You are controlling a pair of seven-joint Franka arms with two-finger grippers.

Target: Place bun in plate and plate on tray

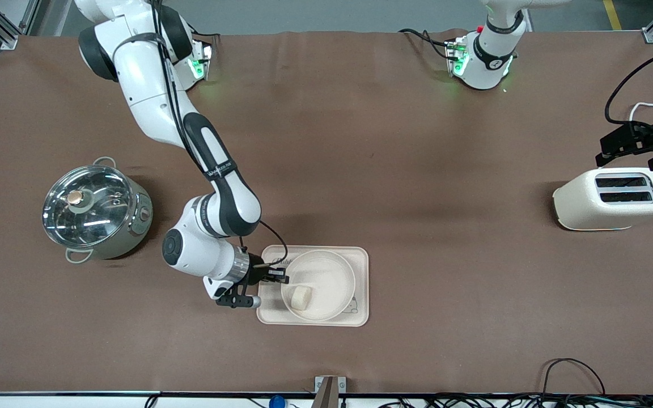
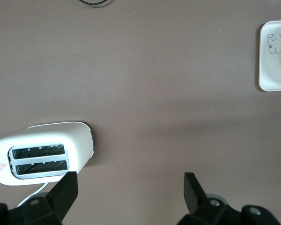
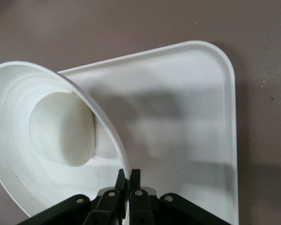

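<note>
Tray (image 1: pixel 360 283) near table's (image 1: pixel 360 141) front edge | plate (image 1: pixel 332 275) with bun (image 1: pixel 300 297) over tray, rim pinched by right gripper (image 1: pixel 281 277) | left gripper (image 2: pixel 131 187) open, waiting over toaster (image 1: pixel 613 198) | could tip, bun rolls out

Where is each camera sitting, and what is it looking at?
Front view: high across the table, facing both arms; right end effector pinches the plate holding the bun.
Left wrist view: looks down at the toaster; open left end effector shows.
Right wrist view: looks along its shut fingers at the plate's rim.
All three show the tray.
</note>
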